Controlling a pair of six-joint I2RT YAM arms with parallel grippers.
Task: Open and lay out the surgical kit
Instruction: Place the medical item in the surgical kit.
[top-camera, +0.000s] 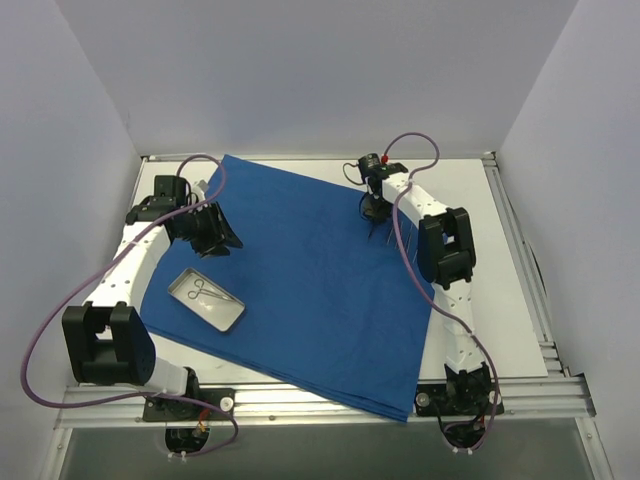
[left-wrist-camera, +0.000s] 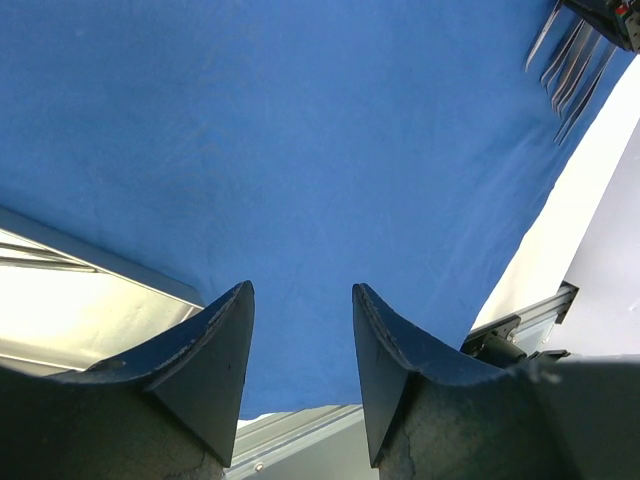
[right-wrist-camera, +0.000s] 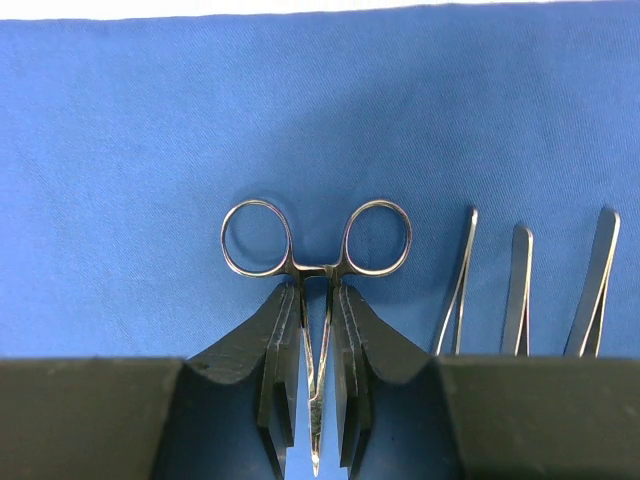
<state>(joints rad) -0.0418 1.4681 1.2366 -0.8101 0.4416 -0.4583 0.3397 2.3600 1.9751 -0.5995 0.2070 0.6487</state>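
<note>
The royal-blue drape (top-camera: 320, 270) lies spread flat over the table. The shiny metal tray (top-camera: 207, 300) sits on its left part with a thin ring-handled instrument (top-camera: 205, 291) inside. My left gripper (top-camera: 215, 240) hovers open and empty just beyond the tray; its wrist view shows the jaws (left-wrist-camera: 300, 290) apart over bare cloth (left-wrist-camera: 300, 130), with the tray's edge (left-wrist-camera: 70, 300) at the left. My right gripper (top-camera: 375, 225) is at the drape's far right, shut (right-wrist-camera: 315, 290) on silver ring-handled forceps (right-wrist-camera: 316, 270), the rings sticking out past the fingertips.
Several thin silver tweezer-like instruments (right-wrist-camera: 520, 290) lie on the cloth just right of the held forceps; they also show in the left wrist view (left-wrist-camera: 570, 60). White table (top-camera: 500, 260) shows right of the drape. An aluminium rail (top-camera: 330, 395) runs along the near edge.
</note>
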